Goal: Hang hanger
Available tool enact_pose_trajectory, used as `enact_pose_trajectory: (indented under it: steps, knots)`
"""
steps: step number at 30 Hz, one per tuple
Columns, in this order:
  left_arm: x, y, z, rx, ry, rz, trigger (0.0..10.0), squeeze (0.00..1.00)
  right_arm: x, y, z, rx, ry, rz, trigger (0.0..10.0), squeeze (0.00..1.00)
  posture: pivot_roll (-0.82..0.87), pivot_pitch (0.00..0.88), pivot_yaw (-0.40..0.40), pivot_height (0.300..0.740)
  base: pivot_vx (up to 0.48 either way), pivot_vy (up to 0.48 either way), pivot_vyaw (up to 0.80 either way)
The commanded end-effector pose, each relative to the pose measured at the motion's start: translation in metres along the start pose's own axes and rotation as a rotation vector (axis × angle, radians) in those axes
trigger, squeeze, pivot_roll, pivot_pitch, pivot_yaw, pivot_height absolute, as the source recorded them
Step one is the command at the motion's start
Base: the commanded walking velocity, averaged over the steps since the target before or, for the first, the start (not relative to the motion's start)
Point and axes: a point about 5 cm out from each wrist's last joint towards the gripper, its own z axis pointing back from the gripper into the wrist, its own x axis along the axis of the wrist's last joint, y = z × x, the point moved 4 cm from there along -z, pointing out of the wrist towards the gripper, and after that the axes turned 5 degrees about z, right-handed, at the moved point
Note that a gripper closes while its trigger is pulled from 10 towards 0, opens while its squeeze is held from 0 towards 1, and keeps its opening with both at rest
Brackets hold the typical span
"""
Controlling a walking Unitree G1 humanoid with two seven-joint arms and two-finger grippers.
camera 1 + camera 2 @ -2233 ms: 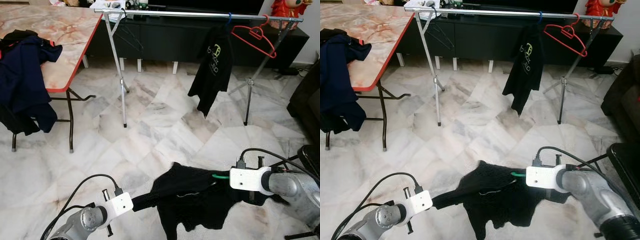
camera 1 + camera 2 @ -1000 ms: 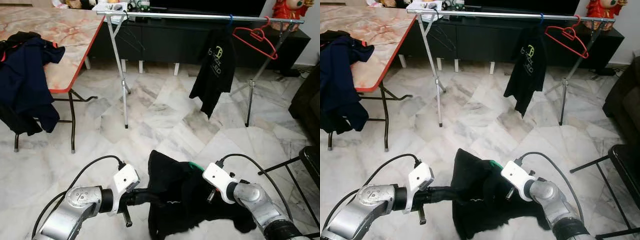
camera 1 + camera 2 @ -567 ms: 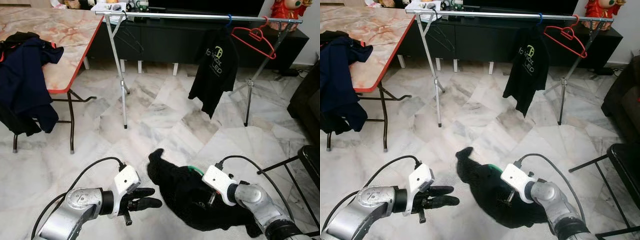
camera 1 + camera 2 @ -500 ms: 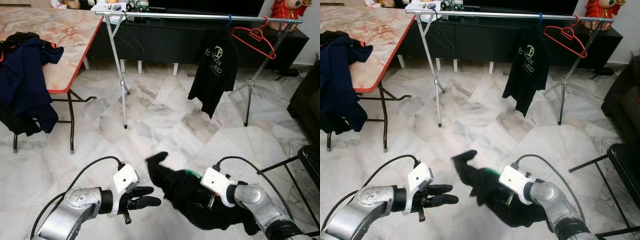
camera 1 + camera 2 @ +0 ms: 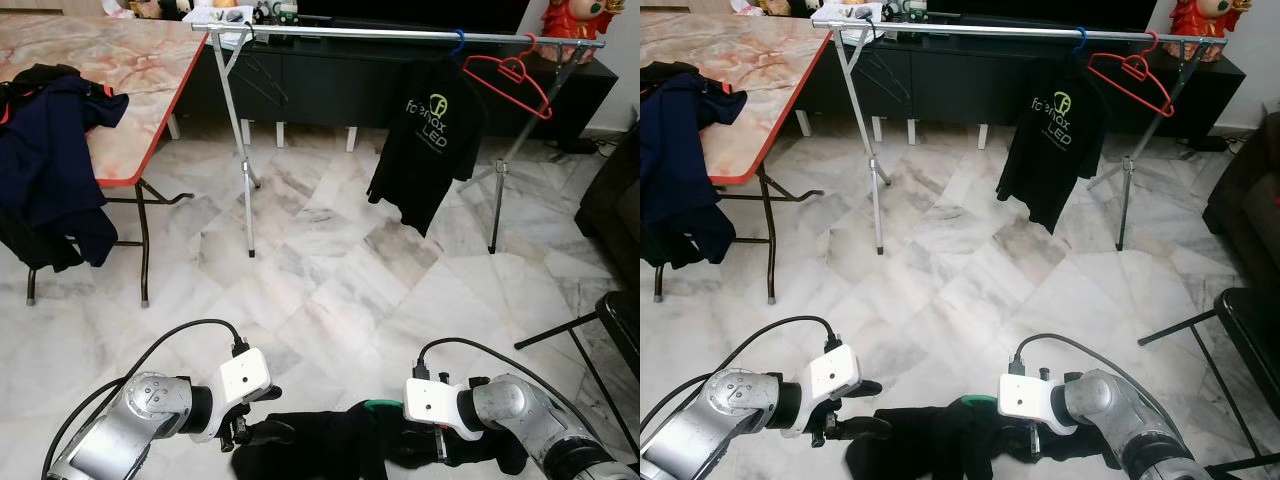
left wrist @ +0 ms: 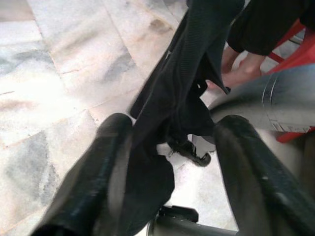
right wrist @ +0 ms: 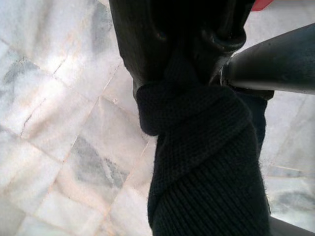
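Observation:
A black garment [image 5: 330, 445] on a green hanger [image 5: 378, 405] hangs low between my two arms, near the marble floor. My right gripper [image 7: 189, 44] is shut on a bunched fold of the garment [image 7: 206, 147]. My left gripper [image 6: 172, 123] is open, and the cloth [image 6: 182, 88] runs loosely between its spread fingers [image 6: 103, 162]. In the head view it sits at the garment's left end [image 5: 262, 432]. Ahead stands a silver clothes rail [image 5: 400, 33]. On it hang a black printed T-shirt [image 5: 425, 150] on a blue hanger and a bare red hanger [image 5: 515, 75].
A marble-topped folding table [image 5: 130, 70] stands at the left with dark blue clothes [image 5: 50, 130] draped over its edge. A black frame [image 5: 600, 320] and a dark sofa [image 5: 610, 190] are at the right. Open floor lies between me and the rail.
The left gripper has risen, the right one has dropped, and the black garment now sits lower in view. The left gripper, earlier free of the cloth, now has it between its fingers. The hung T-shirt has swung.

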Motion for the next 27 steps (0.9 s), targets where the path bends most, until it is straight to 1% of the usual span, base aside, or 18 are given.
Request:
enact_pose_trajectory:
  steps: [1, 6, 8, 9, 11, 15, 17, 20, 22, 24, 27]
  knots:
    - [-0.004, -0.002, -0.003, -0.015, 0.028, -0.021, 10.0, 0.00, 0.009, -0.006, 0.002, -0.007, -0.049, 0.015, 0.0, 0.00, 0.06, 0.161, -0.060, 0.740, 0.000, 0.000, 0.00]
    - [-0.001, 0.008, -0.012, 0.046, 0.010, -0.035, 10.0, 0.00, 0.024, -0.009, 0.003, 0.019, -0.128, 0.029, 0.0, 0.00, 0.06, 0.161, -0.063, 0.740, 0.000, 0.000, 0.00]
    - [0.005, 0.013, -0.018, 0.077, -0.026, -0.028, 10.0, 0.00, 0.032, -0.009, 0.003, 0.046, -0.175, 0.038, 0.0, 0.00, 0.06, 0.158, -0.063, 0.740, 0.000, 0.000, 0.00]
    - [0.008, 0.012, -0.021, 0.068, -0.043, -0.019, 10.0, 0.00, 0.035, -0.010, 0.004, 0.052, -0.185, 0.053, 0.0, 0.00, 0.05, 0.157, -0.064, 0.740, 0.000, 0.000, 0.00]
    - [0.009, 0.009, -0.023, 0.057, -0.047, -0.020, 10.0, 0.00, 0.036, -0.011, 0.004, 0.048, -0.183, 0.063, 0.0, 0.00, 0.05, 0.156, -0.064, 0.740, 0.000, 0.000, 0.00]
    - [0.009, 0.007, -0.027, 0.044, -0.040, -0.029, 10.0, 0.00, 0.038, -0.014, 0.003, 0.037, -0.180, 0.076, 0.0, 0.00, 0.05, 0.155, -0.061, 0.740, 0.000, 0.000, 0.00]
    - [0.013, -0.002, -0.031, -0.022, -0.040, -0.033, 10.0, 0.00, 0.047, -0.020, 0.003, 0.030, -0.198, 0.092, 0.0, 0.00, 0.05, 0.155, -0.060, 0.740, 0.000, 0.000, 0.00]
    - [0.013, -0.006, -0.031, -0.047, -0.032, -0.035, 10.0, 0.00, 0.049, -0.021, 0.003, 0.031, -0.189, 0.106, 0.0, 0.00, 0.05, 0.156, -0.060, 0.740, 0.000, 0.000, 0.00]
    - [0.010, -0.009, -0.030, -0.074, 0.001, -0.051, 10.0, 0.00, 0.048, -0.021, 0.002, 0.037, -0.167, 0.128, 0.0, 0.00, 0.06, 0.153, -0.062, 0.740, 0.000, 0.000, 0.00]
    - [0.009, -0.010, -0.030, -0.081, 0.003, -0.058, 10.0, 0.00, 0.049, -0.022, 0.002, 0.032, -0.174, 0.123, 0.0, 0.00, 0.06, 0.153, -0.063, 0.740, 0.000, 0.000, 0.00]
    - [0.013, -0.007, -0.033, -0.049, -0.015, -0.066, 10.0, 0.00, 0.056, -0.024, 0.002, 0.027, -0.219, 0.105, 0.0, 0.00, 0.06, 0.151, -0.064, 0.740, 0.000, 0.000, 0.00]
